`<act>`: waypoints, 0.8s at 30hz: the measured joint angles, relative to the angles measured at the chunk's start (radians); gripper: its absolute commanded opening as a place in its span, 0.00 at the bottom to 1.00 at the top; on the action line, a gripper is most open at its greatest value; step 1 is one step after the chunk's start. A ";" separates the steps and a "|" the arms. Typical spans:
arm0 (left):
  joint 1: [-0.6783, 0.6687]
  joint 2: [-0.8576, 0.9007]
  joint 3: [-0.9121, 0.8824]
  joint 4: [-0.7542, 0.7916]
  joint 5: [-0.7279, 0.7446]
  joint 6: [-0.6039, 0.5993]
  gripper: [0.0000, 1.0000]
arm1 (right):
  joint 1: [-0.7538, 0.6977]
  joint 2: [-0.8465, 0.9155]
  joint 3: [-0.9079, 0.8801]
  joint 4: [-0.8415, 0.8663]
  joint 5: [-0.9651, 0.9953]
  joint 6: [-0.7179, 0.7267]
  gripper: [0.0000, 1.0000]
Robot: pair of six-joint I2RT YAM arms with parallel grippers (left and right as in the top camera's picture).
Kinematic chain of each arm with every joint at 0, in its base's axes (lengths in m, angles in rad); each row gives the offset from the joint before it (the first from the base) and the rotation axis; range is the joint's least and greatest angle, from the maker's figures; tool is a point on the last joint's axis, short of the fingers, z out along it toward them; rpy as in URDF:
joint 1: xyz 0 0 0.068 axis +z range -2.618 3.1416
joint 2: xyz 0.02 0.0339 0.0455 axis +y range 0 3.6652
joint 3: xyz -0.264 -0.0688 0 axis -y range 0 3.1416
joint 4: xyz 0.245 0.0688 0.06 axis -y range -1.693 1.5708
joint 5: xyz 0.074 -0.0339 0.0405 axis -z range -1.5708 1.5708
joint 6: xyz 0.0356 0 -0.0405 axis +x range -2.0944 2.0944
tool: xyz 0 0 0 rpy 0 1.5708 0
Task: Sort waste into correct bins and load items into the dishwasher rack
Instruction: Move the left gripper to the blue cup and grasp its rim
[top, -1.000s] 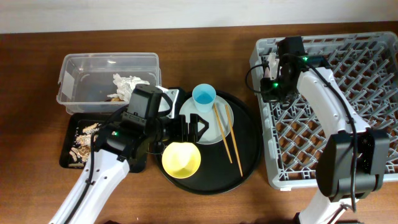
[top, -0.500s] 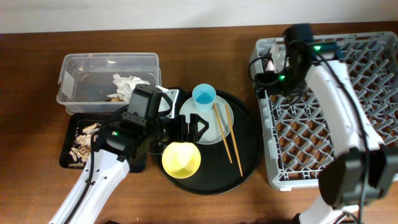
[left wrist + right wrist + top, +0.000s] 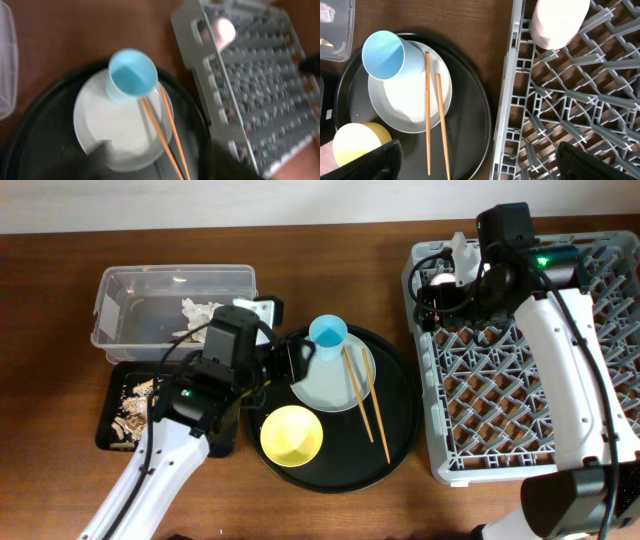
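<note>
The right claw [image 3: 477, 149] hangs over the far left corner of the dishwasher rack [image 3: 530, 380], its fingers spread wide with nothing between them. The pink cup [image 3: 557, 19] sits in that corner of the rack, apart from the fingers, and appears to stand mouth down.

The left claw [image 3: 293, 362] hovers at the left edge of the plate [image 3: 330, 385]. Its wrist view is blurred, so I cannot tell how far the fingers are parted, but there is nothing between them.

The plate lies on the round black tray [image 3: 400, 415] in the middle of the desk [image 3: 340, 270]. The blue cup [image 3: 327, 333] stands mouth up on the far part of the plate. The chopsticks [image 3: 364, 398] lie side by side across the plate's right half, with their near ends running out onto the round tray. The yellow bowl [image 3: 291, 435] rests on the tray just beside the plate's near left edge.

To the left, the clear tub [image 3: 130, 290] holds the napkin [image 3: 200, 310]. The shallow black tray [image 3: 112, 380] next to it, on the near side, holds food scraps [image 3: 133, 415].
</note>
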 measured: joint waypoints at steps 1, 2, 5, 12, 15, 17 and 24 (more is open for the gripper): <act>0.000 0.008 0.000 0.008 -0.013 -0.009 0.27 | 0.000 0.000 0.000 0.000 0.000 0.000 0.99; 0.000 0.019 0.001 0.010 -0.021 -0.023 0.27 | 0.000 0.000 0.000 0.000 0.000 0.000 0.99; 0.000 0.074 0.033 -0.060 -0.037 -0.043 0.41 | 0.000 0.000 0.000 -0.001 0.000 0.000 0.99; 0.000 0.345 0.265 -0.140 -0.066 -0.037 0.47 | 0.000 0.000 0.000 -0.002 0.000 0.000 0.99; 0.000 0.392 0.271 -0.116 -0.085 -0.033 0.47 | 0.000 0.000 0.000 -0.003 0.000 0.000 0.99; 0.000 0.430 0.271 -0.111 -0.091 -0.033 0.47 | 0.000 0.000 0.000 -0.003 0.000 0.000 0.99; 0.000 0.539 0.272 -0.083 -0.103 -0.033 0.46 | 0.000 0.000 0.000 -0.002 0.000 0.000 0.99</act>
